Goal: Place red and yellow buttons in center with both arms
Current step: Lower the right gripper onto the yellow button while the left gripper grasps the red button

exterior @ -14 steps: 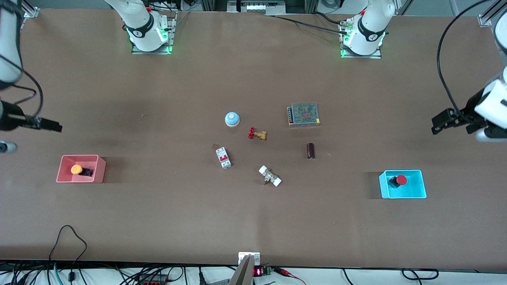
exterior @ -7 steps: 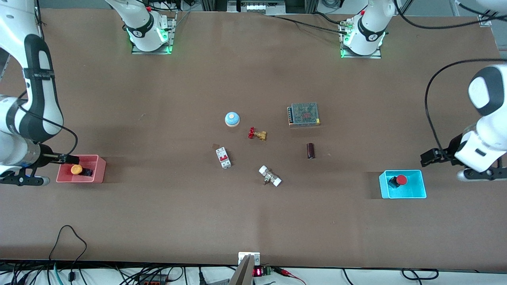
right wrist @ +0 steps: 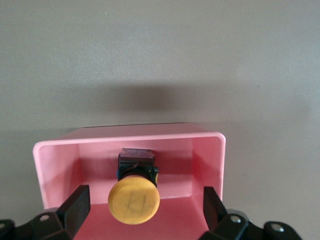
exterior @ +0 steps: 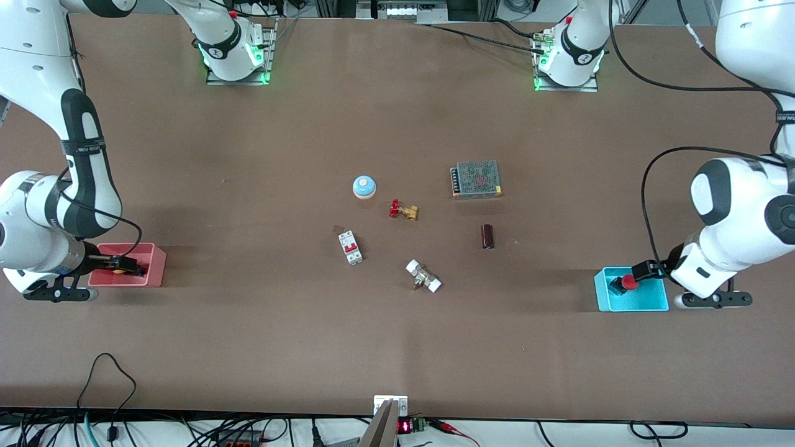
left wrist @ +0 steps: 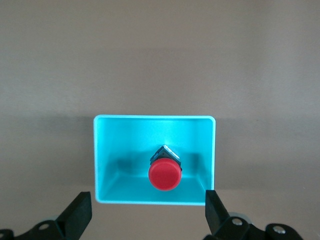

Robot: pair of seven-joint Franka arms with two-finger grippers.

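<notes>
so, the risks first, starting closest to my claws. my left gripper (left wrist: pixel 145 217) hangs over the cyan bin (left wrist: pixel 102 155), fingers spread wide, wider than the bin looks from the wrist. the red button (left wrist: pixel 164 174) stands upright inside, cap toward the wrist camera, black body pointing away. if i come straight down, i judge a fingertip could catch the bin's rim and shove or tip the bin instead of reaching the button. closing on the round cap is a second worry: it could squirt out of the pads, so the squarer black body looks the safer place to pinch.

my right gripper (right wrist: pixel 145 217) is over the pink bin (right wrist: pixel 210 160), also spread wide, with the yellow button (right wrist: pixel 134 200) between the fingers' line and standing upright too. same hazard: rim contact, or dragging the light bin along when i lift.

farther out, the table's centre (exterior: pixel 428 239) holds clutter: a breaker (exterior: pixel 350 247), a white-ended fitting (exterior: pixel 423 276), a red-handled valve (exterior: pixel 402 210), a dark cylinder (exterior: pixel 487 236), a blue button (exterior: pixel 364 187) and a mesh box (exterior: pixel 476 179). setting down carelessly could knock one of these.

pose: both arms arc out from their bases and fold down over the bins at opposite table ends, wrists pointing down.
</notes>
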